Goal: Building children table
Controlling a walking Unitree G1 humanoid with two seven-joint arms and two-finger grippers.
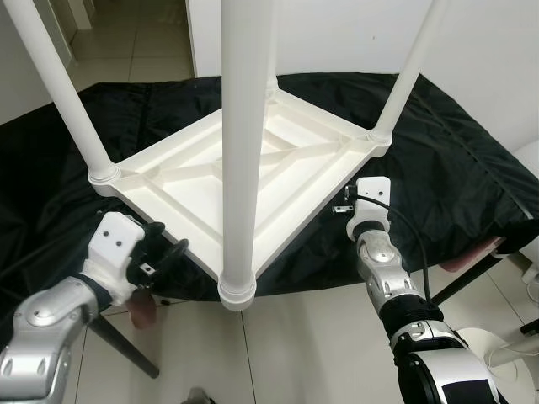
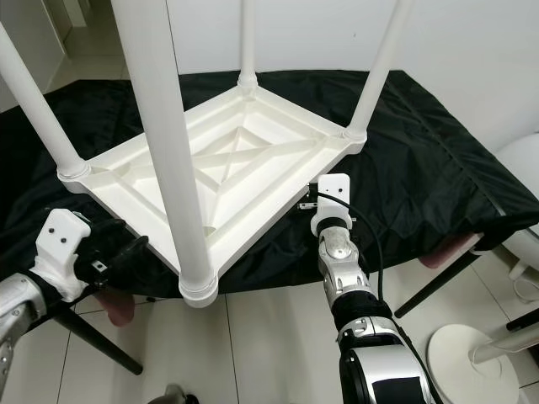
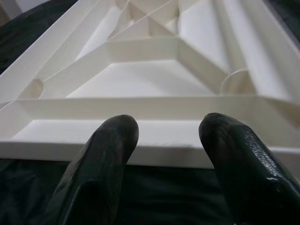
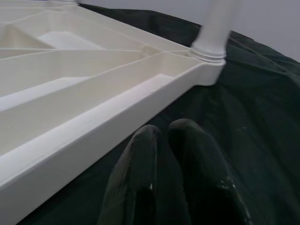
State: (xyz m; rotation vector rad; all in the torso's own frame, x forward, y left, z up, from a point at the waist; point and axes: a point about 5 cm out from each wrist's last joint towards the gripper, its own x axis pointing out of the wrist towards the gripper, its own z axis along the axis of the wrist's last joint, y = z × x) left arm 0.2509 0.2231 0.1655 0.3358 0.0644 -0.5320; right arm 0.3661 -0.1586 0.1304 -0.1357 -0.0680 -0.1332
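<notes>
Four legs: all seated in the corner sockets of the children's table (image 1: 253,177), pointing up; nearest leg (image 1: 244,151) rose right before the head camera.
Position: white table lay upside down on a black cloth (image 1: 455,168) over the tabletop, ribbed underside showing, probably so the legs could go in from above.
Left gripper (image 3: 164,150): jaws released, spread apart, aimed at the near rim, just short of it; judged ready to steady or grasp that edge.
Right gripper (image 4: 164,154): jaws clenched on nothing, hovering over the cloth just beside the right-hand rim.
Progress: assembly looked near done; turning it upright likely remained.
Risk: tall legs could tip the table if pushed.
</notes>
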